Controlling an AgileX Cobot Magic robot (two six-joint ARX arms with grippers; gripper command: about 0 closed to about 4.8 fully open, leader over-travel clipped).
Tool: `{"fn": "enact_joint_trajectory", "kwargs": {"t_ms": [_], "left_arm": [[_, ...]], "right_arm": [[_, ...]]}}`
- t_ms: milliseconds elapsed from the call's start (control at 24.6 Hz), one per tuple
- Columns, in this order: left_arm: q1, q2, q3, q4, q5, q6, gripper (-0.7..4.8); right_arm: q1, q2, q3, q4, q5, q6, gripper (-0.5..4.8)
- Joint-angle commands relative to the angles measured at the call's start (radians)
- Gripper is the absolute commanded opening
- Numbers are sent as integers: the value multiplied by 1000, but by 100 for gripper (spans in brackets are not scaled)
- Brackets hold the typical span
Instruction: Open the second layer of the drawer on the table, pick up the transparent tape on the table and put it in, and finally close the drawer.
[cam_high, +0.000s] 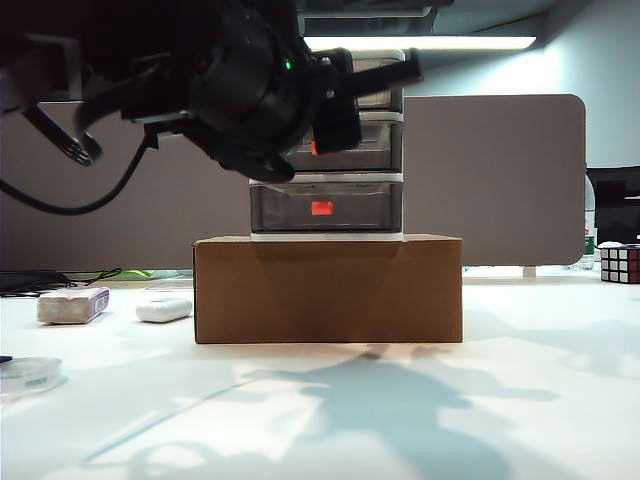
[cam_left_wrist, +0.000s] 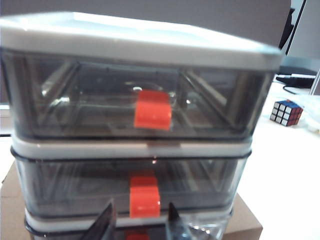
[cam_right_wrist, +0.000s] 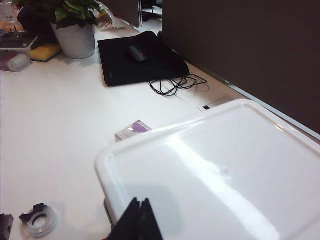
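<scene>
The drawer (cam_high: 380, 215), a white-framed cabinet with three smoky grey tiers, stands on a cardboard box. The second layer (cam_left_wrist: 75, 187) is closed. Its red-orange knob (cam_left_wrist: 145, 197) lies between the fingers of my left gripper (cam_left_wrist: 141, 204), which is open with a gap on each side of the knob. My right gripper (cam_right_wrist: 141, 202) is shut and empty, hovering over the near edge of the cabinet's white top (cam_right_wrist: 225, 175). The transparent tape (cam_high: 30, 372) lies flat on the table (cam_high: 500, 400) at the front left, and the tape (cam_right_wrist: 39, 221) shows again in the right wrist view. A dark arm (cam_high: 250, 90) hides the upper tiers' left part.
The cardboard box (cam_high: 328, 290) carries the cabinet. Left of it lie a white oblong block (cam_high: 163, 309) and a purple-labelled block (cam_high: 72, 304). A Rubik's cube (cam_high: 620, 263) sits far right. A black mouse pad (cam_right_wrist: 140, 57), cables and a plant pot (cam_right_wrist: 75, 37) stand further off. A grey partition is behind.
</scene>
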Motion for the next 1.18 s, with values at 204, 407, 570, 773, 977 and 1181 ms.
{"fn": "enact_joint_trajectory", "kwargs": {"t_ms": [204,407,570,773,977,1181], "left_arm": [[2,31,23,3,2,13,251],[2,77,69,-3,-40,13,240],[1,93,97,-5,-48,44,237],[2,93,99,-1,-92,50,237],[3,93,99,-1,-88,49,233],[14,93,99,-1,-78,45,178]], "right_arm": [[0,25,10,11,-2,-6,-5],[0,25,11,13,-1,-33,-5],[0,25,11,13,0,-34,-5],[-1,25,10,12,49,-59,-5],[-1,27,10,13,113,-74,-5],[-1,48,11,10,170,-101,-5]]}}
